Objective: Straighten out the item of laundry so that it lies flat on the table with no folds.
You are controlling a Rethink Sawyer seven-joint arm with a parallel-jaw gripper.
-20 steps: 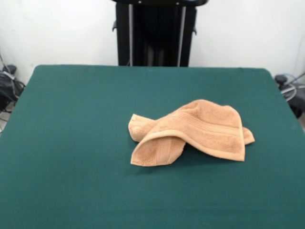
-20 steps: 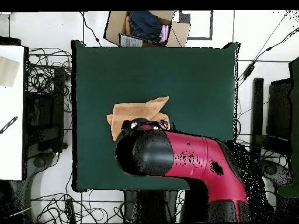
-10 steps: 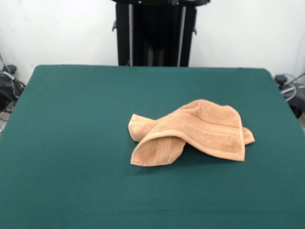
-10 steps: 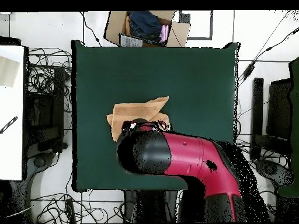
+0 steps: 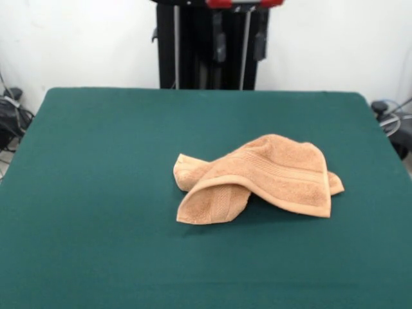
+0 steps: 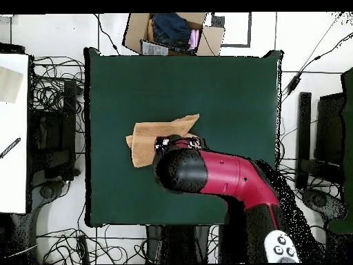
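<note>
The light orange-tan towel (image 5: pixel 270 174) lies crumpled right of the middle of the dark green table (image 5: pixel 96 161). One corner is folded under at its front left, and a ribbed border band runs across the top fold. My gripper (image 5: pixel 239 45) hangs high at the picture's top edge, far above and behind the towel. Its two dark fingers (image 5: pixel 219 45) are apart with nothing between them. In the overhead view the red and black arm (image 6: pixel 207 176) covers the near part of the towel (image 6: pixel 155 134) on the table (image 6: pixel 227 90) and hides the gripper.
The black pedestal (image 5: pixel 167 51) stands behind the table's far edge. In the overhead view a cardboard box (image 6: pixel 172 33) with clothes sits beyond the table, a white desk (image 6: pixel 12 131) is at the left, and cables lie on the floor around.
The gripper's fingers and red head have come down into the front view's top edge. In the overhead view the arm's head has shifted right and up. The towel has not moved.
</note>
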